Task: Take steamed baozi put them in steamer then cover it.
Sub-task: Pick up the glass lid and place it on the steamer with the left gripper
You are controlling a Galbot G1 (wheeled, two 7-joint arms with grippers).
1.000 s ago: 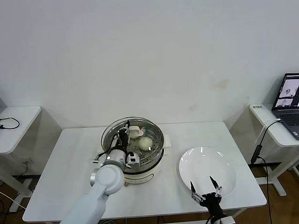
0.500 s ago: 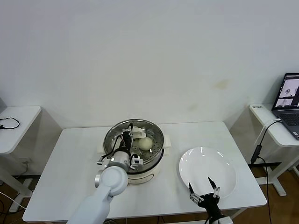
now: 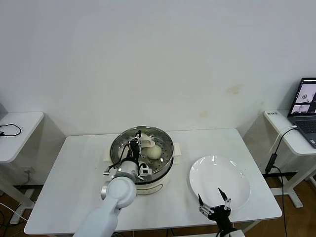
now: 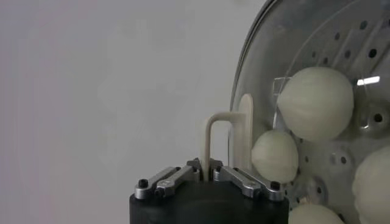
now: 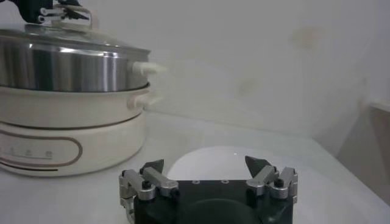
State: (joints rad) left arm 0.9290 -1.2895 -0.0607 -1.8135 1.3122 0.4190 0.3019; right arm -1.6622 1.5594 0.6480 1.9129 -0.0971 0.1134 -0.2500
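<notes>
**Seating the glass cover on the steamer**

Left gripper [image 3: 134, 143]: above the steamer [image 3: 141, 157], jaws narrow around the cover [image 4: 268, 91] handle; whether clamped or slackening, cannot tell. Baozi [image 4: 315, 103] inside, under glass. Risk: rim off-seat, cover sliding on release. Right gripper [image 5: 206, 171]: jaws wide, beside the plate [image 3: 218, 180] at the bench [image 3: 79, 168] front edge. Open room upward.

Your way into the steamer [image 3: 148, 174] is barred by the cover [image 3: 142, 145]; the table's [image 3: 74, 168] left edge lies bare.
</notes>
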